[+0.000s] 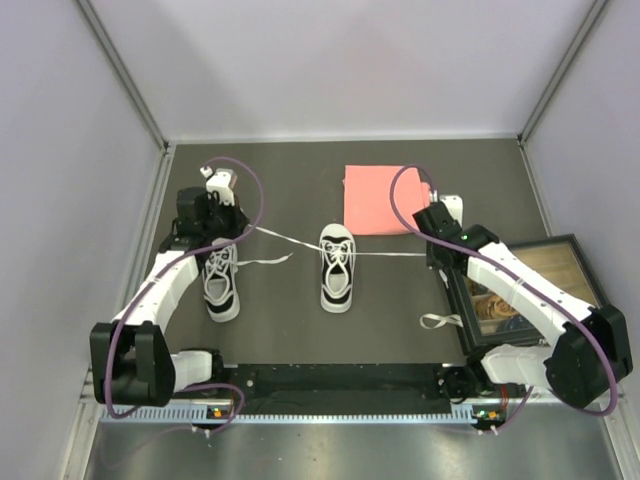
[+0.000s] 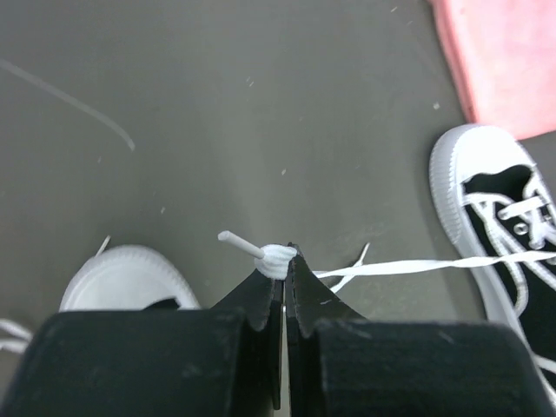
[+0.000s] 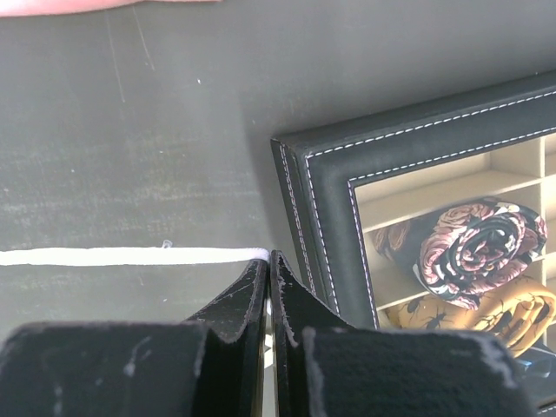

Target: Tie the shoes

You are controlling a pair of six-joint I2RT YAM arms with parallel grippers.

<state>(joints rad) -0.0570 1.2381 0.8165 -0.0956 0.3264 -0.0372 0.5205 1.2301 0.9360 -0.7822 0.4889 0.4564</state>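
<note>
I count two shoes on the dark surface [image 1: 300, 170]. The left shoe [image 1: 220, 292] is half tucked under my left arm, and the middle shoe [image 1: 337, 270] sits out in the open between the arms.

Two laces run taut off the middle shoe. The left lace [image 2: 417, 264] goes to my left fingers [image 2: 287, 271], which are pressed together on it with its tip poking out past them. The right lace [image 3: 122, 256] goes to my right fingers [image 3: 271, 271], also clamped on it, just beside a corner of the black box [image 1: 578, 248].

A loose lace [image 1: 262, 261] trails right from the left shoe. One pink cloth [image 1: 380, 198] lies just beyond the middle shoe, slightly to the right.

My right arm covers much of the box. On the wrist view I make out two rolled ties [image 3: 473, 248] inside, one cut off. A white strip [image 1: 437, 321] lies by the box's left side, and I can't tell what it is.
</note>
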